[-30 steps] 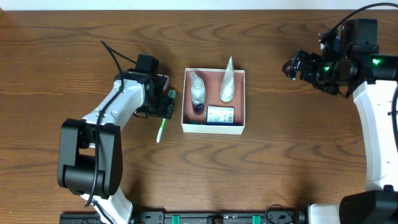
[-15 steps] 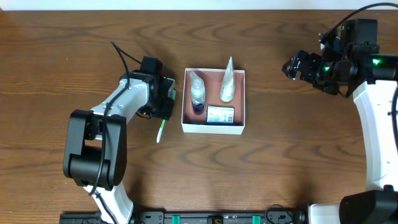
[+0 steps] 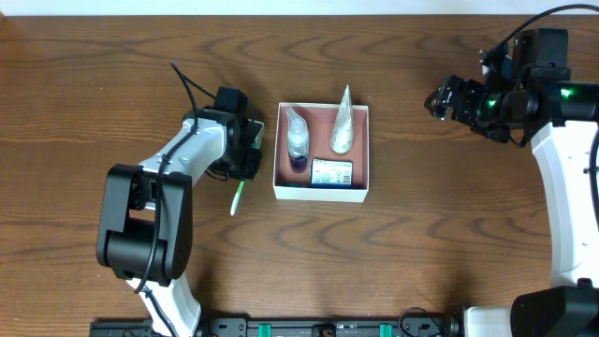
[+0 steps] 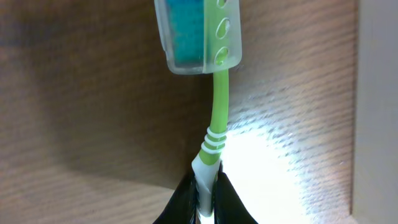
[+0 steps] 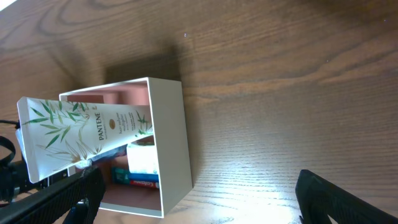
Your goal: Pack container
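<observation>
The container (image 3: 318, 194) is a white square box with a pink inside, at the middle of the table. It holds a clear bottle (image 3: 297, 139), a white tube (image 3: 343, 124) and a small toothpaste box (image 3: 331, 171). Just left of it, my left gripper (image 3: 250, 154) is shut on the handle of a green-and-white toothbrush (image 3: 237, 197). In the left wrist view the black jaws (image 4: 207, 182) pinch the white handle, and the toothbrush (image 4: 219, 112) runs up to its clear-capped head. My right gripper (image 3: 440, 99) hangs open at the far right, well away from the container (image 5: 171, 143).
The container's white wall (image 4: 376, 93) shows at the right edge of the left wrist view, close to the toothbrush. Bare wooden table (image 3: 421, 234) surrounds the box. In the right wrist view both wide-spread fingers (image 5: 339, 196) frame part of the box and the bare wood beside it.
My left gripper moved slightly toward the box and closed on the toothbrush handle; the handle's end shifted a little left. The right arm has not moved.
</observation>
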Robot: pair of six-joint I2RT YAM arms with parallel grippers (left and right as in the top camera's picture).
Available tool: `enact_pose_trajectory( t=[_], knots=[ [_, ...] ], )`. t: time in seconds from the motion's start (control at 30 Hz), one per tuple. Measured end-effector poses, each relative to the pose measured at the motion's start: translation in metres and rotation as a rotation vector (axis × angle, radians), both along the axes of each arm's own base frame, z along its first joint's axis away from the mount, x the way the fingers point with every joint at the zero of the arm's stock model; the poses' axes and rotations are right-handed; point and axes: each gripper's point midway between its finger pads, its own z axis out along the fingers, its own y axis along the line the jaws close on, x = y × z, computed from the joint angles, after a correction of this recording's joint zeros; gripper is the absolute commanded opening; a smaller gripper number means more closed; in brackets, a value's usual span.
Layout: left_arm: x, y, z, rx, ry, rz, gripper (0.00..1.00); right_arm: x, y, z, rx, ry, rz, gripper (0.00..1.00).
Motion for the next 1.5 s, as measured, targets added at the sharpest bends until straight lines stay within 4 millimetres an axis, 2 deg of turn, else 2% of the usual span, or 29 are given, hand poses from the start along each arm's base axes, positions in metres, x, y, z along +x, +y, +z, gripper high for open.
enact_pose_trajectory(
  t=[0.17, 0.27, 0.37, 0.43, 0.57, 0.67, 0.77, 1.0, 1.07, 1.17, 1.3, 1.5],
  knots=[
    [-0.018, 0.014, 0.005, 0.076, 0.072, 0.023, 0.06, 0.0, 0.0, 0.0, 0.0, 0.0, 0.0, 0.99],
    [-0.017, 0.023, 0.025, 0.121, 0.048, 0.041, 0.06, 0.0, 0.0, 0.0, 0.0, 0.0, 0.0, 0.99],
    [-0.005, 0.026, 0.068, 0.125, -0.07, 0.057, 0.06, 0.0, 0.0, 0.0, 0.0, 0.0, 0.0, 0.99],
    [0.005, 0.025, 0.109, 0.109, -0.197, 0.068, 0.06, 0.0, 0.0, 0.0, 0.0, 0.0, 0.0, 0.99],
    [0.003, 0.018, 0.18, 0.067, -0.407, 0.058, 0.06, 0.0, 0.0, 0.0, 0.0, 0.0, 0.0, 0.99],
    [-0.009, 0.001, 0.21, 0.034, -0.495, 0.007, 0.06, 0.0, 0.0, 0.0, 0.0, 0.0, 0.0, 0.99],
    [-0.021, -0.026, 0.223, -0.013, -0.532, -0.102, 0.06, 0.0, 0.0, 0.0, 0.0, 0.0, 0.0, 0.99],
    [-0.067, -0.111, 0.219, -0.114, -0.521, -0.612, 0.06, 0.0, 0.0, 0.0, 0.001, 0.0, 0.0, 0.99],
    [-0.08, -0.129, 0.213, -0.119, -0.517, -0.772, 0.06, 0.0, 0.0, 0.0, 0.0, 0.0, 0.0, 0.99],
    [-0.09, -0.148, 0.198, -0.105, -0.502, -0.977, 0.12, 0.0, 0.0, 0.0, 0.0, 0.0, 0.0, 0.99],
    [-0.078, -0.171, 0.17, -0.087, -0.5, -1.132, 0.14, 0.0, 0.0, 0.0, 0.0, 0.0, 0.0, 0.99],
    [-0.048, -0.191, 0.121, -0.042, -0.482, -1.194, 0.17, 0.0, 0.0, 0.0, 0.0, 0.0, 0.0, 0.99]
  ],
)
